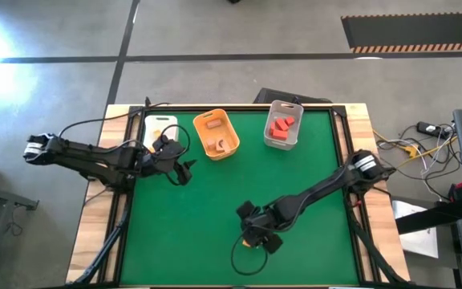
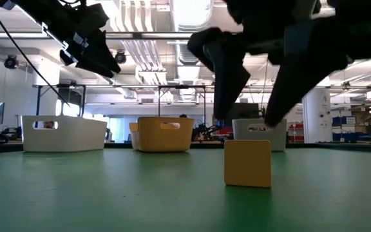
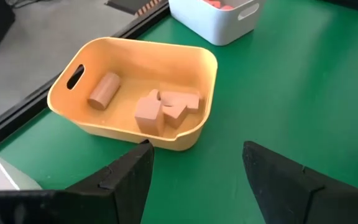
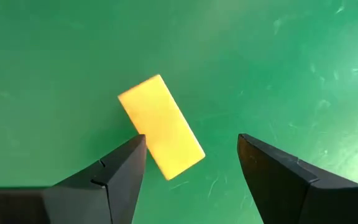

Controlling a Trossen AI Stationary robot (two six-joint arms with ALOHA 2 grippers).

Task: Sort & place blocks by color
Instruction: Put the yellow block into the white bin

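Observation:
A yellow bar-shaped block [image 4: 161, 126] lies flat on the green mat near the table's near edge; the low view shows its end face [image 2: 247, 163]. My right gripper [image 4: 191, 140] hovers over it, open and pointing down, with fingertips [image 2: 245, 121] above the block and apart from it. My left gripper [image 3: 197, 148] is open and empty in the air near the orange bin [image 3: 135, 87], which holds several tan blocks [image 3: 166, 109]. Red blocks [image 1: 281, 125] lie in the grey bin [image 1: 282, 136].
A white bin [image 1: 160, 127] stands at the far left, beside the orange bin [image 1: 216, 134] and the grey bin, all in a row along the far edge. Bare green mat [image 1: 215, 209] lies between the bins and the yellow block. Cables hang by the right arm.

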